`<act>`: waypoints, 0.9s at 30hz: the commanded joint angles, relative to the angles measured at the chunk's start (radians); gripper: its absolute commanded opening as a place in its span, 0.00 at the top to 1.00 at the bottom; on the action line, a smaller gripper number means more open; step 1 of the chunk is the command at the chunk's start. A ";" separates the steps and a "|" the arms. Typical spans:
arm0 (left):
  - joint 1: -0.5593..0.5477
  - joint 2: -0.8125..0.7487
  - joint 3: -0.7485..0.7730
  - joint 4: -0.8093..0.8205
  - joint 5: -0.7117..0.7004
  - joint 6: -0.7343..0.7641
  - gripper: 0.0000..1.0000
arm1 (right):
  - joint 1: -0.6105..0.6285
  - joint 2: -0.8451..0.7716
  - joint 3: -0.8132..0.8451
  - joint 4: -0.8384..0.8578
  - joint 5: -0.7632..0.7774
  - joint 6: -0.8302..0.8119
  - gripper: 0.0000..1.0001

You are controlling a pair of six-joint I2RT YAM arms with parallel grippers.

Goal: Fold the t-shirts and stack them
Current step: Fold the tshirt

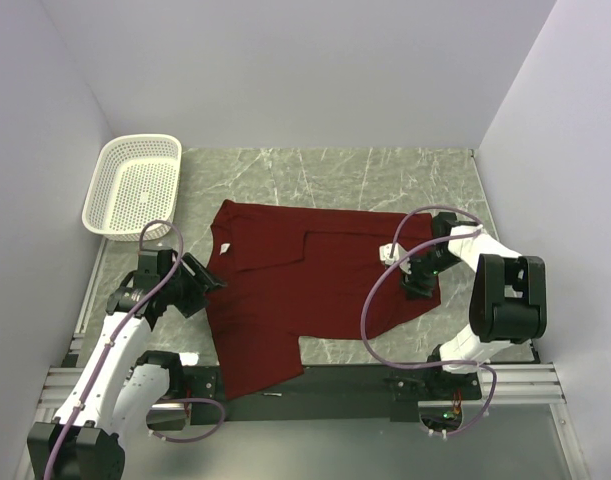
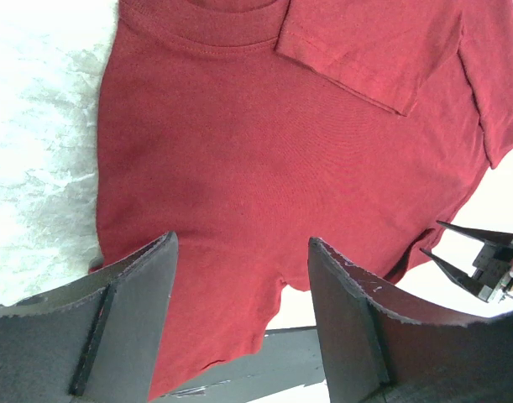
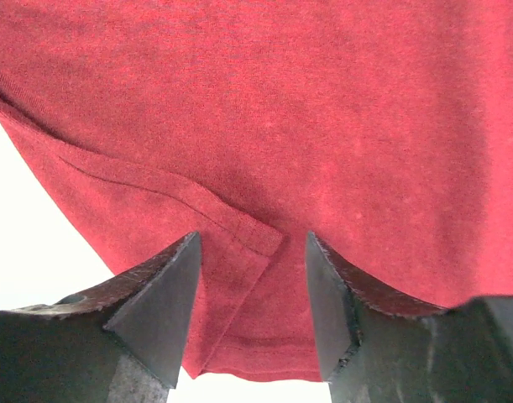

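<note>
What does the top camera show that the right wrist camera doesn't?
Only the top camera: the white basket at the back left, and the left gripper at the left edge of the t-shirt. Only the right wrist: a folded hem corner lying between its open fingers. Both: the dark red t-shirt and the right gripper.

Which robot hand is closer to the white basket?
Left. The left gripper is near the basket, at the left edge of the t-shirt; the right gripper is at its opposite edge, far from it.
</note>
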 commanded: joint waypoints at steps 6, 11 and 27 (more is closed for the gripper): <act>0.002 0.006 0.021 0.001 0.026 0.016 0.31 | 0.010 0.027 0.019 0.020 -0.001 0.020 0.47; 0.002 0.009 0.027 0.001 0.039 0.016 0.31 | 0.010 0.020 0.025 0.017 0.001 0.043 0.61; -0.015 0.083 -0.016 -0.103 0.205 0.011 0.37 | -0.004 -0.187 0.013 -0.013 -0.085 0.145 1.00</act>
